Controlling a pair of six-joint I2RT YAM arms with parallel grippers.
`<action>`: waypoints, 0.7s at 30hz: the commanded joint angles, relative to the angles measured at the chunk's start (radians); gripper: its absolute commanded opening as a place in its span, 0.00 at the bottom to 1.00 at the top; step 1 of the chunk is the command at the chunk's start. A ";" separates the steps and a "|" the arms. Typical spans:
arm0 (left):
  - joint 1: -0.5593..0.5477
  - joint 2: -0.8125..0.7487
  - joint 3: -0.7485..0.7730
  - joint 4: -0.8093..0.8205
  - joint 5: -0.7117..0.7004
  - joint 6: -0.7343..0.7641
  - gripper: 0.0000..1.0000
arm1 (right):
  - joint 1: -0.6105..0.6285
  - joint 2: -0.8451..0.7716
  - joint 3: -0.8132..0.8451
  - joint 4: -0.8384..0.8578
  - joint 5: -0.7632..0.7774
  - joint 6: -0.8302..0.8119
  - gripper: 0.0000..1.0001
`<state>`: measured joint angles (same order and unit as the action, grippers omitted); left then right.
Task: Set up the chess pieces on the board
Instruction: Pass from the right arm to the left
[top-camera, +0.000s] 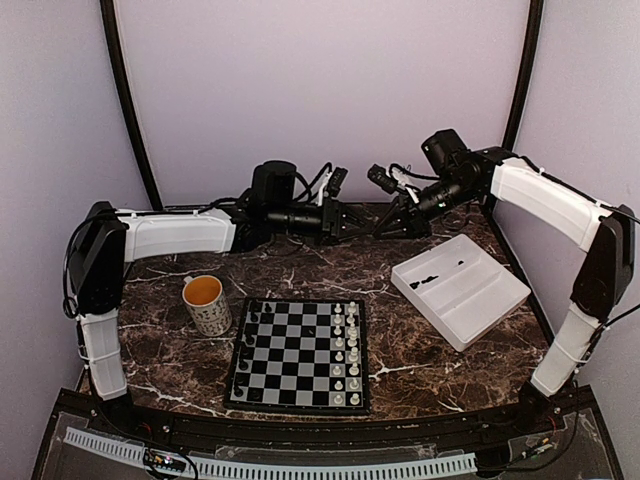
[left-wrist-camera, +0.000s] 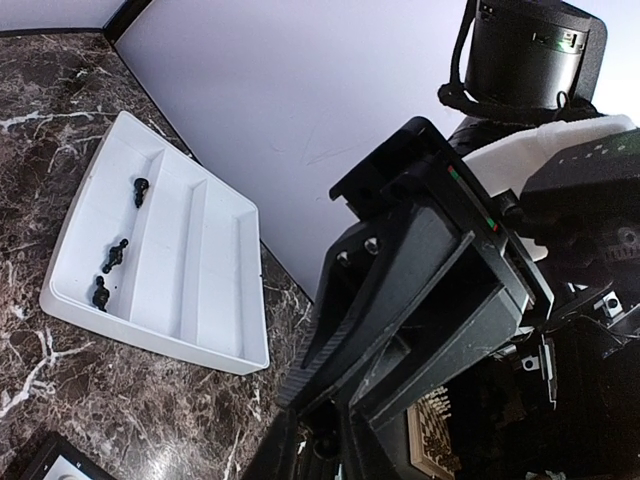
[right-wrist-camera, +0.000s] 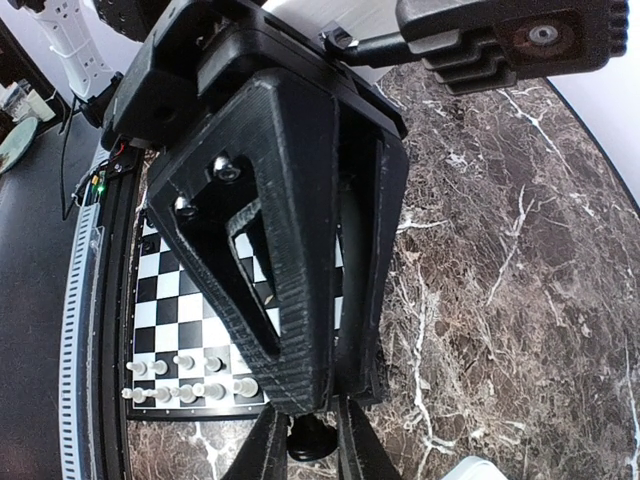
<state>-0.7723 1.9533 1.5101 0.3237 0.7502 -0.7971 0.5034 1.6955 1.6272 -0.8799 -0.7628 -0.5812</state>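
1. Top external view: the left gripper (top-camera: 358, 224) and the right gripper (top-camera: 388, 226) are hanging tip to tip over the far edge of the table (top-camera: 180, 360), well apart from the chessboard (top-camera: 296, 352) lying by the near edge. The jaws are showing too small here to read, and anything between them is hidden. The likely risk is a fumbled handover: if one side is letting go before the other is gripping, the piece is falling onto the marble and rolling away. Spare black chess pieces (top-camera: 425, 283) are lying in the white tray (top-camera: 485, 300) by the right edge. Others are standing along the board's left edge, and white chess pieces (top-camera: 345, 350) along its right.

2. Left wrist view: the right gripper's body is filling the right half and the left gripper's own fingertips are showing at the bottom edge, slightly apart around a small black piece. Three black pieces are lying in one end compartment of the tray. The board is cut off at the bottom left corner.

3. Right wrist view: the right gripper's fingers are clamping a small black chess piece (right-wrist-camera: 311, 436) at the bottom edge, partly cropped. The left gripper's fingers are pointing down at it, but contact is unclear. A skewed pinch could be squeezing the piece out sideways.
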 joint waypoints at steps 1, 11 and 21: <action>0.003 -0.004 -0.007 0.052 0.042 -0.027 0.16 | 0.012 0.004 0.032 0.012 -0.002 0.007 0.17; 0.010 0.022 0.000 0.106 0.092 -0.090 0.13 | 0.018 0.006 0.041 0.037 0.039 0.028 0.17; 0.013 0.037 0.006 0.144 0.119 -0.140 0.18 | 0.023 0.008 0.039 0.072 0.089 0.061 0.16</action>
<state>-0.7551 1.9888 1.5097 0.4137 0.8207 -0.9073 0.5129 1.6981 1.6382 -0.8730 -0.7044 -0.5510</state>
